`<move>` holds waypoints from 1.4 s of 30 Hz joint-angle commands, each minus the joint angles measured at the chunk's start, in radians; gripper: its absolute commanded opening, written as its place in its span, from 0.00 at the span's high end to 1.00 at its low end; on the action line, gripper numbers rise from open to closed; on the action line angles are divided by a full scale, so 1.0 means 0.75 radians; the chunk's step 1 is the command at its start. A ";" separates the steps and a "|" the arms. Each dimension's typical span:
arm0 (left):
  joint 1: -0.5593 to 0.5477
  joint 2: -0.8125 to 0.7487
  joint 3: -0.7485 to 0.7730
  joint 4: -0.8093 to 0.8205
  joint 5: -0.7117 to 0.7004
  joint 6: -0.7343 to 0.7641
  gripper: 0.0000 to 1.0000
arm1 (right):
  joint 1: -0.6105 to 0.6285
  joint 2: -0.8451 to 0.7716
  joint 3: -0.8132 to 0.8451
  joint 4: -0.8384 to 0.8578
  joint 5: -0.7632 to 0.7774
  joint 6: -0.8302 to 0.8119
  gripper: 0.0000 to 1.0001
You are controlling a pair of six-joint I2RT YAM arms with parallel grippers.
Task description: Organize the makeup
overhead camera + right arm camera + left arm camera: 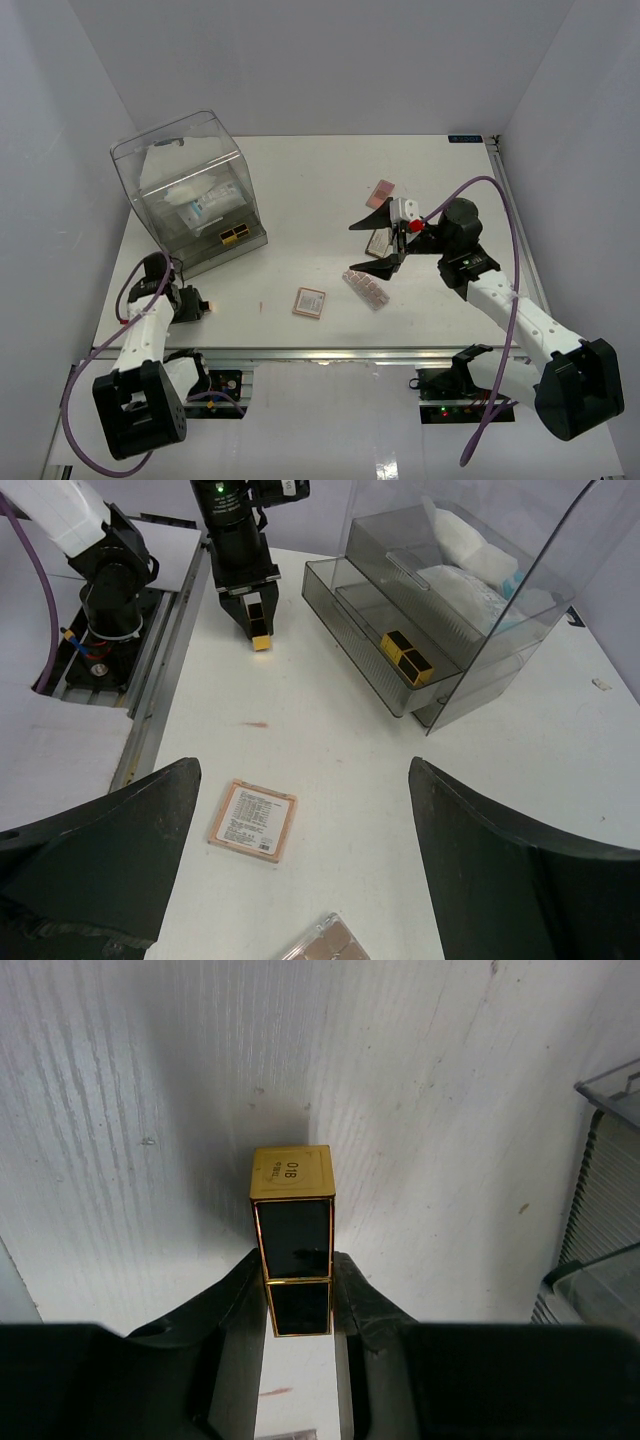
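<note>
Left wrist view: left gripper (pixel 298 1282) is clamping a black-gold case (pixel 292 1210) between its fingers (pixel 358 1300), down at the white table (pixel 120 1110), near the clear box (pixel 600 1210). Right gripper (pixel 360 247) is hanging with its jaws spread wide, grasping nothing, above a brown palette (pixel 379 243). A pink square palette (pixel 309 301) and a pink pan strip (pixel 367 288) are lying on the table nearby. Another black-gold pair (pixel 405 655) is sitting in the box's lower tray.
</note>
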 commanded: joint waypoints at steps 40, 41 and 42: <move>-0.044 0.026 0.573 -0.015 0.309 -0.194 0.86 | -0.045 -0.006 -0.019 0.054 -0.022 -0.020 0.09; -0.046 0.045 0.580 -0.007 0.308 -0.192 0.86 | -0.047 -0.004 -0.019 0.053 -0.023 -0.022 0.09; -0.047 0.058 0.582 0.000 0.303 -0.191 0.85 | -0.049 -0.003 -0.019 0.053 -0.024 -0.023 0.09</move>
